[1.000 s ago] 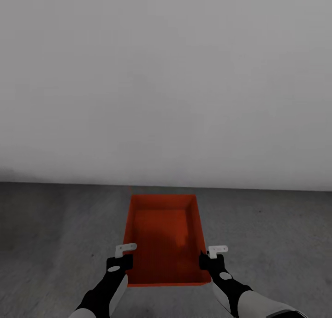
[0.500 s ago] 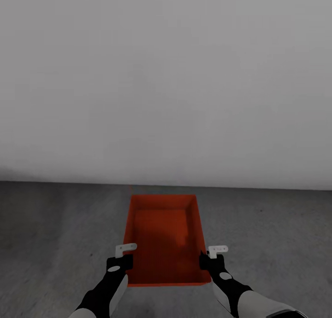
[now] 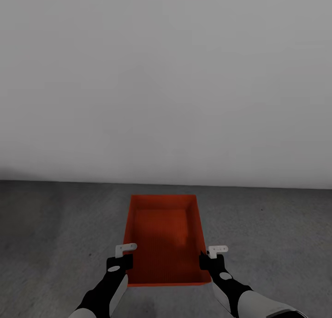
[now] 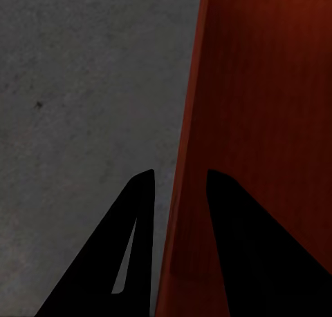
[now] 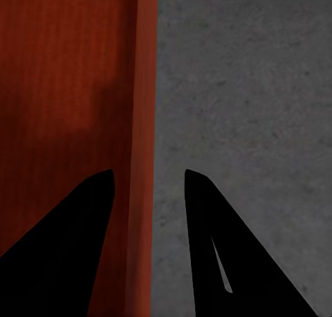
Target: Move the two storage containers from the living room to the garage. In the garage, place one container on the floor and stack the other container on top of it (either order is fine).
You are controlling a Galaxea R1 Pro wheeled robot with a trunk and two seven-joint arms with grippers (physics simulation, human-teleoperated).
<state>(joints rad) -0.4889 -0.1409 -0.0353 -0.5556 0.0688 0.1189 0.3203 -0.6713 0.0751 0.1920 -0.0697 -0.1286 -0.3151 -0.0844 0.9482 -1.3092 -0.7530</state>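
A plain pale grey wall point(image 3: 166, 78) takes up the upper part of the head view, meeting a dark grey speckled concrete floor point(image 3: 55, 225) below. An orange-red rectangular open-topped plastic container point(image 3: 163, 237) with finely ribbed walls sits between the two arms, its far end near the foot of the wall. The left gripper point(image 4: 178, 182) straddles the container's left side wall, one finger inside and one outside, clamped on it. The right gripper point(image 5: 146, 179) grips the right side wall the same way.
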